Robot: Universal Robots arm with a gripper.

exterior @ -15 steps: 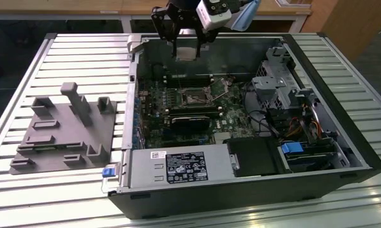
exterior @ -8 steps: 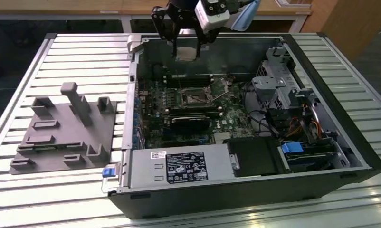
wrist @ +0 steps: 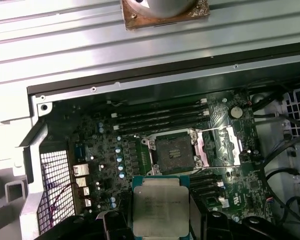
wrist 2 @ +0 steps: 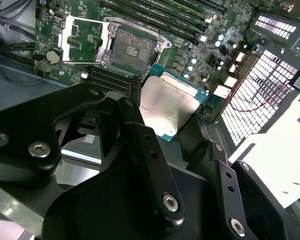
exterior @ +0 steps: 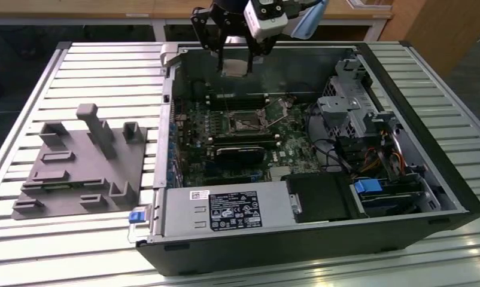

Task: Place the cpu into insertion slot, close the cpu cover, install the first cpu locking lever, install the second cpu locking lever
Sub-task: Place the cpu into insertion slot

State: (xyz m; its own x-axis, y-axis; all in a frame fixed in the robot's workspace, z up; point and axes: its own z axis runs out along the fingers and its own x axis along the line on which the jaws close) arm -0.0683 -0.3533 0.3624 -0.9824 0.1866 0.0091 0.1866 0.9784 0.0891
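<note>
Above the board in the open case (exterior: 304,254), the gripper (exterior: 238,57) is hanging with the cpu (exterior: 233,67) pinched in it. Its fingers (wrist 2: 140,132) are set wide apart on two opposite edges of the chip. In both wrist views the cpu's grey metal top is showing, with a thin green rim around it.

Down on the board (wrist: 240,195), the slot (wrist: 174,152) is sitting bare with its dark centre exposed. The cover (wrist: 200,150) is lying swung open just beside it. The cpu is hanging well apart from the slot, so nothing is seated yet.

From where I'm standing, that chip is looking light, thin and quite stiff, so weight is hardly going to trouble the grip. The smooth metal top is likely slippery and gives nothing to catch on. The underside, which I can't see, is probably the delicate face, and so is the slot's centre. Taking it by the edges, as the fingers are doing now, seems the sound hold, since both faces are staying untouched. A tilt in the grip is the thing I'd be watching for.
</note>
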